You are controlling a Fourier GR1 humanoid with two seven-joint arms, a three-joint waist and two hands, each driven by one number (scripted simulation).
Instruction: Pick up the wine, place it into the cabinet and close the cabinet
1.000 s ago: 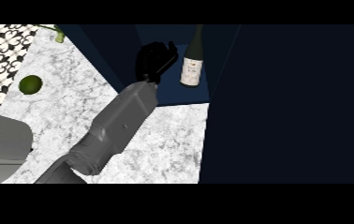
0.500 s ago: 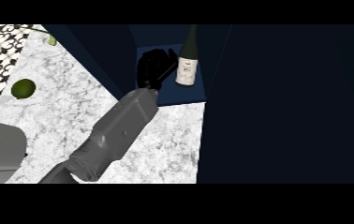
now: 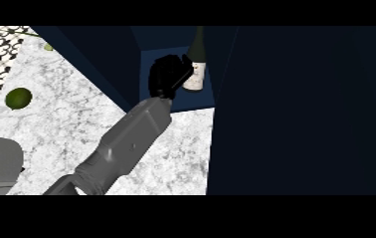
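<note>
The wine bottle (image 3: 194, 75), dark green with a white label, stands upright on the floor of the open dark-blue cabinet (image 3: 192, 101). My left hand (image 3: 167, 76) is inside the cabinet opening, just left of the bottle. Its fingers are curled in, and they are not wrapped round the glass. Whether they touch the bottle I cannot tell. The grey forearm runs down to the lower left. My right hand does not show.
A wide dark door panel (image 3: 294, 112) fills the right side, and another blue panel (image 3: 95, 58) slants at the left. On the marble counter (image 3: 66, 127) lies a lime (image 3: 18, 97). A grey shape (image 3: 7, 165) sits at the lower left edge.
The whole scene has slid a little left in the view. The hand now stands closer beside the bottle, which stays upright in the cabinet.
</note>
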